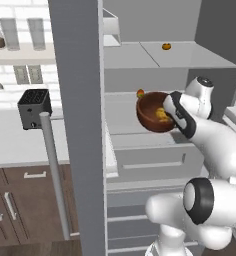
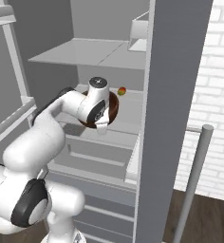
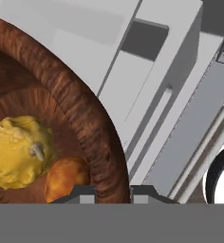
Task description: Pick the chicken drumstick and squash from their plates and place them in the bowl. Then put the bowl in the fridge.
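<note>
Reddish-brown wooden bowl (image 1: pixel 154 113) rim pinched in the hand (image 3: pixel 113 192), fingers closed on it, bowl tilted over the middle fridge (image 1: pixel 77 125) shelf. Squash (image 3: pixel 16 152) and chicken drumstick (image 3: pixel 64 178) inside, touching. Small orange fruit (image 1: pixel 166 46) on upper shelf, back.

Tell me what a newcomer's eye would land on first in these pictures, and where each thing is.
First, the reddish-brown wooden bowl held tilted in the open fridge, above a middle shelf, the gripper shut on its rim. In the hand view the yellow squash and orange chicken drumstick lie side by side in it. A small red-green fruit sits on the shelf behind the bowl, and an orange one on the shelf above.
</note>
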Controlling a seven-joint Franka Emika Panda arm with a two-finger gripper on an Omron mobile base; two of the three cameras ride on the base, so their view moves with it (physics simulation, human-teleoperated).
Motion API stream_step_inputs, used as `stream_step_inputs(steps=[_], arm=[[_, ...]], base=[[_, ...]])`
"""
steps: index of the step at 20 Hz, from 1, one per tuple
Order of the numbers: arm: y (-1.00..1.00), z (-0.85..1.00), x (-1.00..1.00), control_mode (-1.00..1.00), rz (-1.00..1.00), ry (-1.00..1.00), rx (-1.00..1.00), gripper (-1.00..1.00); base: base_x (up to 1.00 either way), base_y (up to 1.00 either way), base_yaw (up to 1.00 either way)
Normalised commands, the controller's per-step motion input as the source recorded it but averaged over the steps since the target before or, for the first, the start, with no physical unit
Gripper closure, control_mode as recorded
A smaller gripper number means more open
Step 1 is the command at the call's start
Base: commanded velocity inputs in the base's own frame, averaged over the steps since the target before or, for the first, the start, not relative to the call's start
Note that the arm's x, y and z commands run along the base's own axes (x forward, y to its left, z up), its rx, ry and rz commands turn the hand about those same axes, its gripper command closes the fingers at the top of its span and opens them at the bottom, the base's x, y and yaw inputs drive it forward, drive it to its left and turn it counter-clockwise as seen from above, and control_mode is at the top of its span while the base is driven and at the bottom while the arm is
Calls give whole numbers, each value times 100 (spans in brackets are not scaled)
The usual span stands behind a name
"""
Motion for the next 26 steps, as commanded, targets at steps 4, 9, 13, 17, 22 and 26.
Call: stream_step_inputs(steps=[4,9,13,17,22,26], arm=[[0,-11,76,-100,0,0,0,100],[0,-31,54,-100,0,-7,0,100],[0,-49,35,-100,0,-7,0,100],[0,-37,26,-100,0,-1,0,100],[0,-9,34,-100,0,0,0,100],[0,-1,48,-100,0,-3,0,100]], base=[[0,0,0],[0,0,0],[0,0,0],[0,0,0],[0,0,0],[0,0,0]])
